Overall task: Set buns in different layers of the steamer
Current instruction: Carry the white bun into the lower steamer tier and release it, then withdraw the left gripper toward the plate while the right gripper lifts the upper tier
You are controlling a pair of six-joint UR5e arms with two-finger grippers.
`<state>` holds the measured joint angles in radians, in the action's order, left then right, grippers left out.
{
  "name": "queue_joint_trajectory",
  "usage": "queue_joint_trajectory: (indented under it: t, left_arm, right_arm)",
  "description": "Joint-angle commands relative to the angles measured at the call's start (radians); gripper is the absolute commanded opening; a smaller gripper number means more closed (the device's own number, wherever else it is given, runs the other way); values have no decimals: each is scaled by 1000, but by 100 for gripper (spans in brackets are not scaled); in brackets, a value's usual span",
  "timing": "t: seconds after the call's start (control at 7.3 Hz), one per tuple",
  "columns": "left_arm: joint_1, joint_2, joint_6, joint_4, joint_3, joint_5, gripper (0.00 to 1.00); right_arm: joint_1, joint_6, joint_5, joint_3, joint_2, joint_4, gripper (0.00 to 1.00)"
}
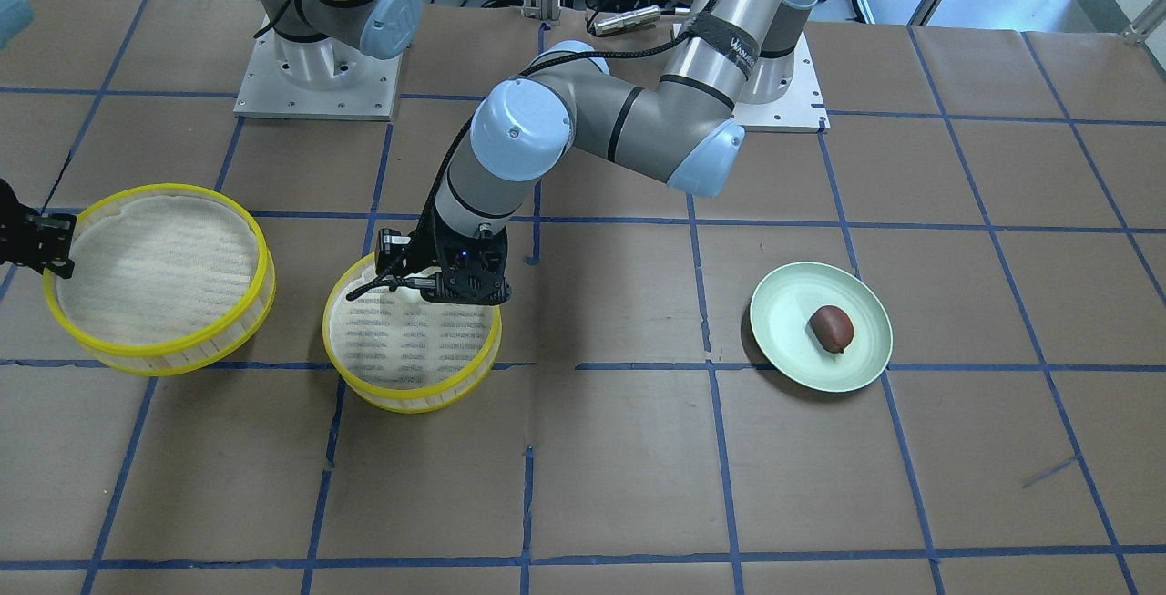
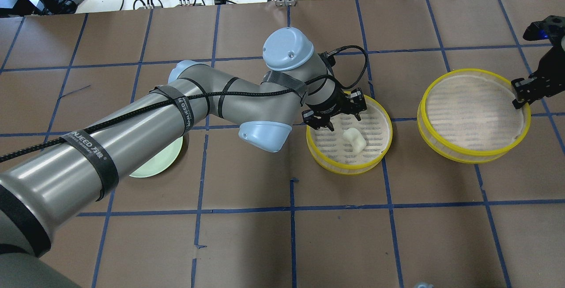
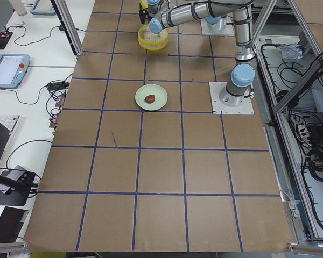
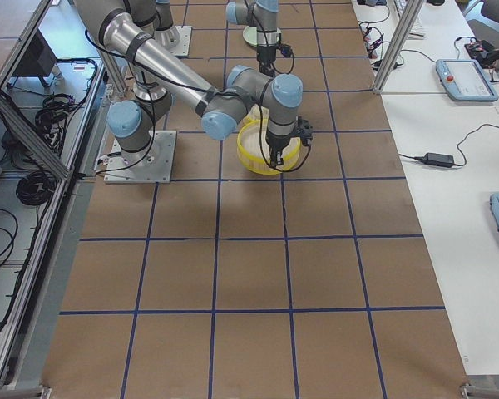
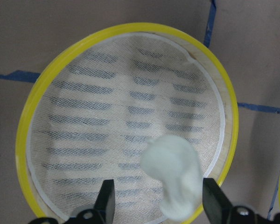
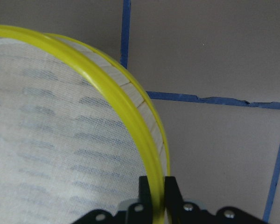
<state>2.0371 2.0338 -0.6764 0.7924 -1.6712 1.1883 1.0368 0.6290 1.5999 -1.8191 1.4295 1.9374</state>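
The white bun [image 2: 354, 140] is dropping into the middle steamer layer [image 2: 348, 169], also seen in the left wrist view [image 5: 175, 179]. My left gripper [image 2: 330, 120] hovers over this basket [image 1: 410, 399], open and empty, its fingers [image 5: 105, 200] apart above the bun. The dark reddish-brown bun [image 1: 832, 328] sits on the pale green plate [image 1: 792, 303]. My right gripper [image 2: 521, 94] is shut on the yellow rim [image 6: 107, 88] of the second steamer layer [image 2: 468, 153], which looks slightly tilted.
The green plate [image 2: 154, 169] is mostly hidden under my left arm in the overhead view. The table is brown with blue tape lines. Both arm bases [image 1: 314, 76] stand at the table's robot side.
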Motion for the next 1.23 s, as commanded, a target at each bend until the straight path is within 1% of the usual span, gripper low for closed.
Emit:
queue_joint_trajectory:
  t: [0.0, 0.14, 0.27, 0.41, 0.55, 0.68, 0.82, 0.96, 1.1]
  left_arm:
    - [0, -10, 1, -2, 4, 5, 76]
    - [-1, -39, 3, -1, 5, 14, 81]
    - [-14, -70, 9, 4, 7, 23, 84]
    - [-58, -93, 15, 14, 7, 60, 88]
    - [-114, -122, 20, 62, 7, 68, 90]
    - [-195, -159, 65, 109, -10, 70, 91]
    - [-278, -199, 201, 204, -25, 162, 93]
    - [-343, -236, 365, 369, -37, 309, 96]
    - [-432, -242, 491, 401, -48, 335, 97]
  right_arm:
    - [-1, 0, 0, 1, 0, -2, 22]
    - [0, -2, 6, 4, 2, -3, 12]
    - [0, -2, 6, 4, 2, -8, 6]
    - [0, -2, 6, 6, 5, -17, 2]
    - [0, -2, 5, 9, 9, -18, 2]
    - [11, -3, -1, 6, 20, -20, 2]
    - [22, -6, -9, 4, 29, -23, 2]
    - [55, -27, -21, 3, 42, -46, 1]
    - [134, -129, -37, -3, 52, -63, 1]
